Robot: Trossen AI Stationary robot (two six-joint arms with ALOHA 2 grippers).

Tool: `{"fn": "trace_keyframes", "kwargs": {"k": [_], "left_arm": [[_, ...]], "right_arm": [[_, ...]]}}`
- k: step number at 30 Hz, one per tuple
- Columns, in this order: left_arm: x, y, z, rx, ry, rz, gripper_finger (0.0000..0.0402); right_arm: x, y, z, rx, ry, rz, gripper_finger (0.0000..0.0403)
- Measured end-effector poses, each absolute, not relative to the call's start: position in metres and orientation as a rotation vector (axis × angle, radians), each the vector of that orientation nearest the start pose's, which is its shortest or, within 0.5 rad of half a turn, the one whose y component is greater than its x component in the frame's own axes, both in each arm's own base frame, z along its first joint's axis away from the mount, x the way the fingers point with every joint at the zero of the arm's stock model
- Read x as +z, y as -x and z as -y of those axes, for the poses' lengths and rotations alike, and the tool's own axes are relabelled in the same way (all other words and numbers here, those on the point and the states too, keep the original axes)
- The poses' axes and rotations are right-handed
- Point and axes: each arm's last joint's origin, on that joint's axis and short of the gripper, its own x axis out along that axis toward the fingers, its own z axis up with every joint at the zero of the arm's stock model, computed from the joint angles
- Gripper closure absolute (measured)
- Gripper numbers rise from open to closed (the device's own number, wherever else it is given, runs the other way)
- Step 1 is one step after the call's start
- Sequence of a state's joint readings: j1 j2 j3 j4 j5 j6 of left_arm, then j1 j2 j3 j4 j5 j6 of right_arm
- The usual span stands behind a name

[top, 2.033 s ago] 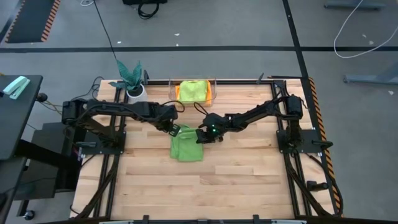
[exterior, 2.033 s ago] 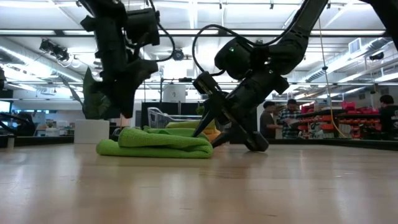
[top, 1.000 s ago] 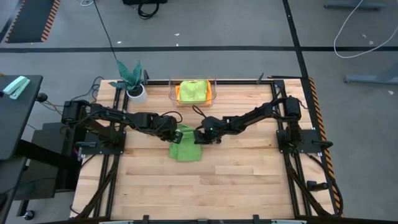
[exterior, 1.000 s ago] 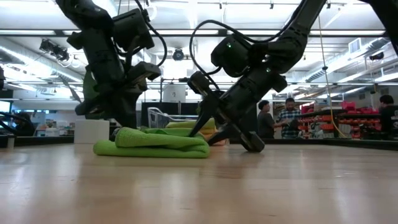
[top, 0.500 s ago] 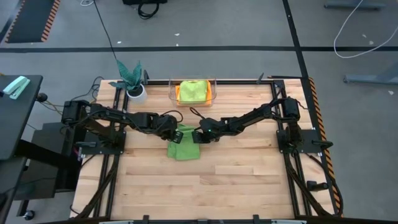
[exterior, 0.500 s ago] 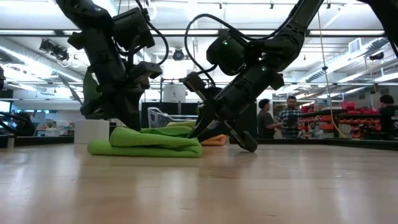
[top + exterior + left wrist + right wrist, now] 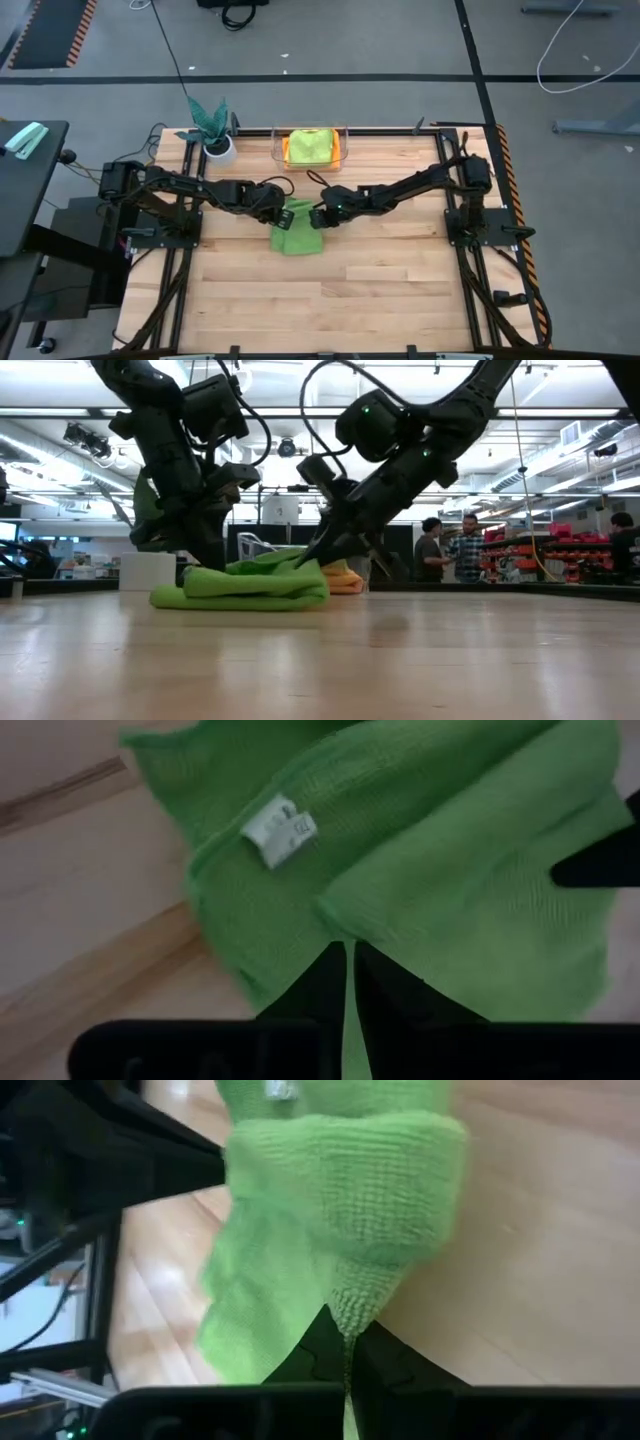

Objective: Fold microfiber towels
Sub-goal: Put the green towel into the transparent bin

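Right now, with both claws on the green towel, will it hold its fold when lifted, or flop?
Likely flop: the green towel bunches and droops where the right claw pinches its edge. Probably light, since that edge lifts with only a small pinch. Unlikely to slip: the plush pile is gripped in the shut right claw.

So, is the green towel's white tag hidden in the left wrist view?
No, the white tag lies in plain sight on the green towel, facing the camera.

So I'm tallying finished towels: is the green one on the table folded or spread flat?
Folded: the green towel lies in stacked layers, and the right hand is shut on its edge, lifting it.
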State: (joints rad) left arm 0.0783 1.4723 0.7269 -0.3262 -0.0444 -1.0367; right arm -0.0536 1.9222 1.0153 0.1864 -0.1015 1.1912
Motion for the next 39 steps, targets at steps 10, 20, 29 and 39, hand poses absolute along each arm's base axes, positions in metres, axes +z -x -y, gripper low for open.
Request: {"fn": "trace_keyframes", "kwargs": {"k": [10, 20, 29, 39], "left_arm": [[0.181, -0.25, -0.028, 0.642, 0.954, -0.851, 0.0386], [0.188, -0.236, -0.032, 0.711, 0.923, -0.865, 0.0378], [0.187, -0.236, -0.033, 0.752, 0.894, -0.859, 0.0384], [0.186, -0.236, -0.033, 0.772, 0.89, -0.855, 0.0383]], "right_arm": [[0.158, -0.371, 0.03, -0.431, -1.114, -0.625, 0.0402], [0.195, -0.356, 0.059, -0.451, -1.1, -0.522, 0.0402], [0.252, -0.362, 0.08, -0.443, -0.966, -0.516, 0.0403], [0.321, -0.362, 0.125, -0.47, -0.841, -0.411, 0.0403]]}}
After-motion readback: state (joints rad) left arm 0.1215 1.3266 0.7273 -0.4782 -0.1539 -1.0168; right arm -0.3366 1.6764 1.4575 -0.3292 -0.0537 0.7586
